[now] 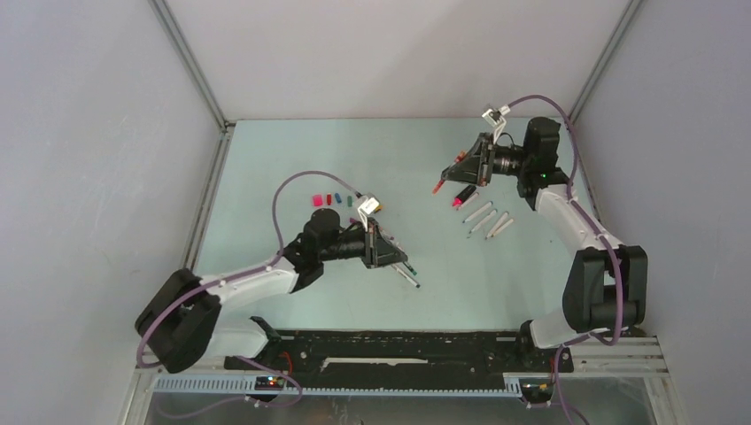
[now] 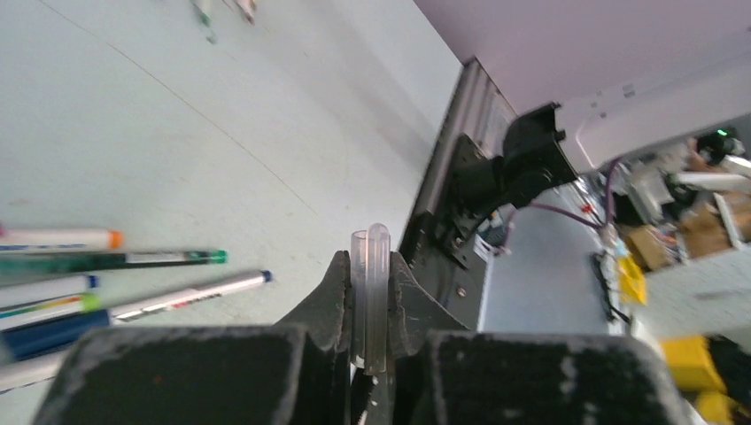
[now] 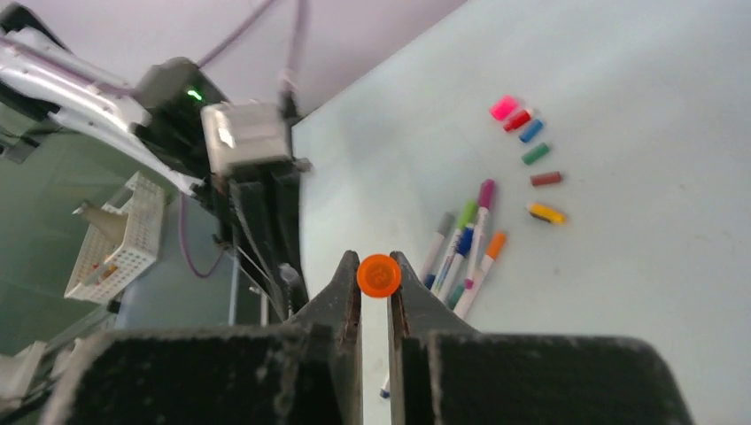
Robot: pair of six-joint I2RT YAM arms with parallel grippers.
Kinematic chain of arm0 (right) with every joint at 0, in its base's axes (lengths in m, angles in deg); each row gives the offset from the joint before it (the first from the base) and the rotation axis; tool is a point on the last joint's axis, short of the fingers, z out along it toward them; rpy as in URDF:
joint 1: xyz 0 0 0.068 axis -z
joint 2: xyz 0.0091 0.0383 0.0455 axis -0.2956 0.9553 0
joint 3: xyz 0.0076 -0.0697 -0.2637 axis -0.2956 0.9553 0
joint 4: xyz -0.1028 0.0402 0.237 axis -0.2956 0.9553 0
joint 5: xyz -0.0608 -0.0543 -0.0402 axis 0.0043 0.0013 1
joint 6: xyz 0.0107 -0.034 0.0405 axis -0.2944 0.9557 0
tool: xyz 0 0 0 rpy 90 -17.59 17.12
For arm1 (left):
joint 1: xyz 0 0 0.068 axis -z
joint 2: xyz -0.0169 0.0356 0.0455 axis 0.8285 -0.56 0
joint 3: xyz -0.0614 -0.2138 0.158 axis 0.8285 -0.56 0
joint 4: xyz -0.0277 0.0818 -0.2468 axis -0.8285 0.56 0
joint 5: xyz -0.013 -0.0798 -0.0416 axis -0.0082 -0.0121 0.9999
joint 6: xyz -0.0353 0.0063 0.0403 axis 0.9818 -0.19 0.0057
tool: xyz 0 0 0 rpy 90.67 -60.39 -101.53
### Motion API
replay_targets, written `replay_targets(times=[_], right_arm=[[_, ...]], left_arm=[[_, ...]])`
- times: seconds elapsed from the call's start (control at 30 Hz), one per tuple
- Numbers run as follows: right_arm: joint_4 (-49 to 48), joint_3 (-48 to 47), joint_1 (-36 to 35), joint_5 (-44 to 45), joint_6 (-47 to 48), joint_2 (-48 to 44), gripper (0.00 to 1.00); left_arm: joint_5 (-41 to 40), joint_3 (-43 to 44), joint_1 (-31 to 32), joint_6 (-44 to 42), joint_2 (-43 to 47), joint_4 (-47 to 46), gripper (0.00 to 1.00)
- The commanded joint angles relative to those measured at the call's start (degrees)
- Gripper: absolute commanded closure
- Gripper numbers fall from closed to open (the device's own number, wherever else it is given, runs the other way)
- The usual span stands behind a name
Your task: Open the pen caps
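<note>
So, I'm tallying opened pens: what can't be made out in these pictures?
- Left wrist: the clear piece in the left end effector runs down between the jaws, lower end hidden; pen or cap unclear.
- Right wrist: the orange piece in the right end effector is seen end-on; its length is hidden.
- Left wrist: pens cut off by the left edge.
- Top view: loose caps too small to count.

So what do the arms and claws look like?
The left arm and right arm are white links with black joints, each trailing a purple cable. The left claw and right claw are black triangular frames with two tapering fingers.
</note>
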Motion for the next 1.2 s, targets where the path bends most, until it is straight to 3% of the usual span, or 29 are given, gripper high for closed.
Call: replay_targets(times=[0.0, 0.07, 0.2, 0.5, 0.67, 0.77, 0.97, 1.07, 1.17], right_arm=[[34.21, -3.04, 1.52, 4.75, 33.69, -2.42, 1.00], [40.57, -2.97, 1.36, 7.96, 39.05, -2.19, 1.00], [43.71, -1.61, 1.60, 10.46, 40.77, -0.52, 1.00], [38.28, -0.11, -0.16, 19.05, 31.84, 4.23, 1.00], [34.25, -0.21, -1.13, 23.48, 24.56, 8.10, 1.00], [37.13, -1.90, -0.91, 23.48, 24.19, 10.78, 1.00], [50.71, -2.41, 6.17, 19.76, 28.74, 11.44, 1.00], [56.53, -0.11, 11.00, 19.69, 29.95, 10.03, 1.00], [58.98, 2.68, 15.57, 21.72, 29.63, 7.85, 1.00]], left_arm=[[-12.79, -2.15, -1.29, -7.86, 8.52, 7.82, 1.00], [-17.71, -3.04, -2.20, -8.32, 11.26, 9.32, 1.00], [-24.17, -4.08, -4.17, -7.64, 13.86, 10.38, 1.00], [-33.01, -4.65, -7.86, -5.14, 16.45, 15.62, 1.00], [-36.85, -1.89, -10.09, -4.76, 13.85, 20.48, 1.00], [-36.51, 0.21, -11.00, -4.61, 10.73, 22.56, 1.00], [-27.37, 2.20, -10.93, -7.89, 6.71, 23.69, 1.00], [-28.05, 1.04, -10.93, -8.42, 6.39, 24.52, 1.00], [-33.90, 0.74, -11.01, -7.86, 5.62, 27.11, 1.00]])
